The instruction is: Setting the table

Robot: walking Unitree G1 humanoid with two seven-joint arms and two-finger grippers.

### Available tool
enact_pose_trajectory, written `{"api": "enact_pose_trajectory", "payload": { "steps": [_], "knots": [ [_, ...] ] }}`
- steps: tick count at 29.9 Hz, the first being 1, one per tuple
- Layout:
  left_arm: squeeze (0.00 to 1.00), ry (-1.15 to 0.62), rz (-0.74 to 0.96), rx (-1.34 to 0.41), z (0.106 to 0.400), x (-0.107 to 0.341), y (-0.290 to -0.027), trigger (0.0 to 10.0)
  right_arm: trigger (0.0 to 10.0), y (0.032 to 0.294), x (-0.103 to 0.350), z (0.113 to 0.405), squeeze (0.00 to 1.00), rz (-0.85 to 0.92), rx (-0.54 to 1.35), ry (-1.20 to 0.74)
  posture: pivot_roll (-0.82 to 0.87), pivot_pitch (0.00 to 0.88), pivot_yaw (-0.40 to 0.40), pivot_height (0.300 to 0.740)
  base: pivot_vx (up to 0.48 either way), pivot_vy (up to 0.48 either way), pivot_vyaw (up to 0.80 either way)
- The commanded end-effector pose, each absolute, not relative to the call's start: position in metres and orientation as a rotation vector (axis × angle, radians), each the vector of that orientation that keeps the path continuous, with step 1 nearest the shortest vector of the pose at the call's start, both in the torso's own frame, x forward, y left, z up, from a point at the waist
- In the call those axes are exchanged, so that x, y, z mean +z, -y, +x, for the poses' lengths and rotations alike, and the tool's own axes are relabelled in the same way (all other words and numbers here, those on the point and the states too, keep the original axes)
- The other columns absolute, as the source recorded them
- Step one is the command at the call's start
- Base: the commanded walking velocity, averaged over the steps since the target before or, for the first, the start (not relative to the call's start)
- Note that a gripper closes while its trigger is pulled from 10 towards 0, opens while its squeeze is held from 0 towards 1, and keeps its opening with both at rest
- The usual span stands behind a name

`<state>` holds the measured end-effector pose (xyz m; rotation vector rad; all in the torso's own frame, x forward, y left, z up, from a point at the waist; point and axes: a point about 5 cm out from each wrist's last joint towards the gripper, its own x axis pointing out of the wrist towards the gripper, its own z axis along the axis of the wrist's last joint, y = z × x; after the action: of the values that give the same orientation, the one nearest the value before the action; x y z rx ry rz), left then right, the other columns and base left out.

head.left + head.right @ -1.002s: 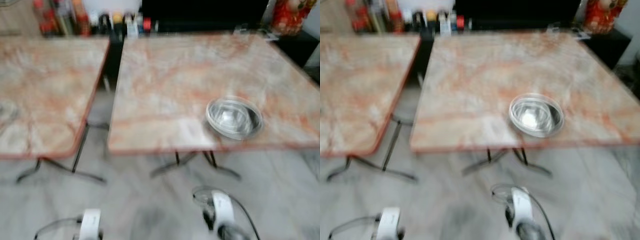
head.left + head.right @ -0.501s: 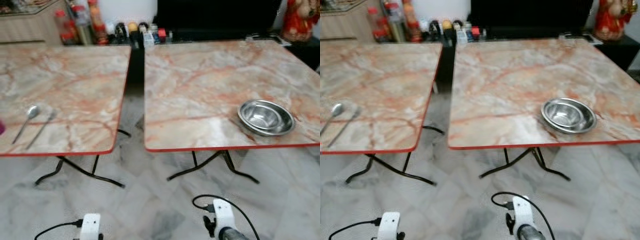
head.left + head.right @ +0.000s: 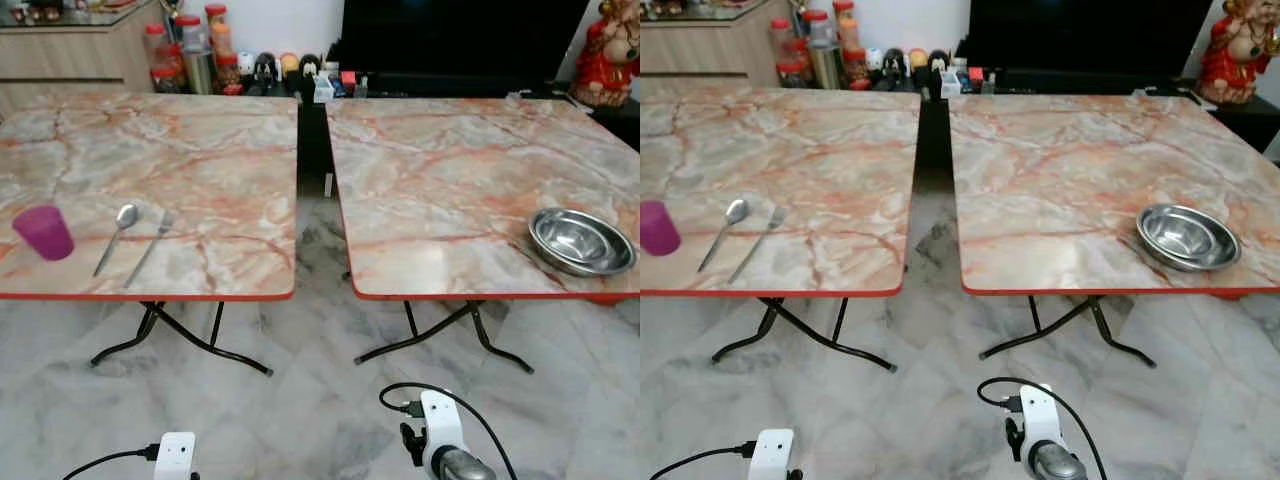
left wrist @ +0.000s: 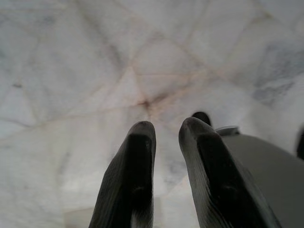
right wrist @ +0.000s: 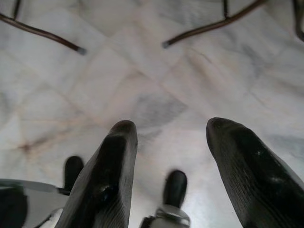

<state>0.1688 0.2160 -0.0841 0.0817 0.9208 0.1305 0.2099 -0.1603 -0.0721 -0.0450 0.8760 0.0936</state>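
Note:
Two marble-topped tables stand side by side. On the left table (image 3: 200,130), near its front edge, stand a purple cup (image 3: 44,232), a spoon (image 3: 117,235) and a fork (image 3: 150,245). A steel bowl (image 3: 581,241) sits near the front right of the right table (image 3: 440,160). Both arms hang low over the floor, short of the tables. My left gripper (image 4: 167,127) points at the marble floor, fingers close together and holding nothing. The right gripper (image 5: 171,126) is open over the floor, near the tables' black legs.
A narrow gap (image 3: 312,150) separates the tables, whose black legs (image 3: 190,340) splay over the marble floor. Behind are bottles and jars (image 3: 200,60), a wooden cabinet (image 3: 70,55), a black TV unit (image 3: 460,40) and a red statue (image 3: 608,55).
The camera has swung left and the blur has cleared: the bowl has slid right in the picture, and the cup, spoon and fork have come into view. Nothing on the tables has moved.

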Motion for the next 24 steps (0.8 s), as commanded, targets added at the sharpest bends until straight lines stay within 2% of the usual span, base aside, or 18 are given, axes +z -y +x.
{"api": "enact_pose_trajectory", "payload": {
  "steps": [1,24],
  "knots": [
    [0.00,-0.929,0.085,0.122,0.1690,-0.0846,-0.2147,10.0,10.0,0.1652,-0.0729,0.2080,0.00,-0.059,0.090,-0.883,0.11,0.000,-0.028,0.740,0.000,0.379,0.00],
    [0.00,-0.930,0.090,0.113,0.1686,-0.0848,-0.2144,10.0,10.0,0.1662,-0.0750,0.2039,0.00,-0.059,0.089,-0.891,0.11,0.022,-0.029,0.740,0.000,0.480,0.00]
  ]
}}
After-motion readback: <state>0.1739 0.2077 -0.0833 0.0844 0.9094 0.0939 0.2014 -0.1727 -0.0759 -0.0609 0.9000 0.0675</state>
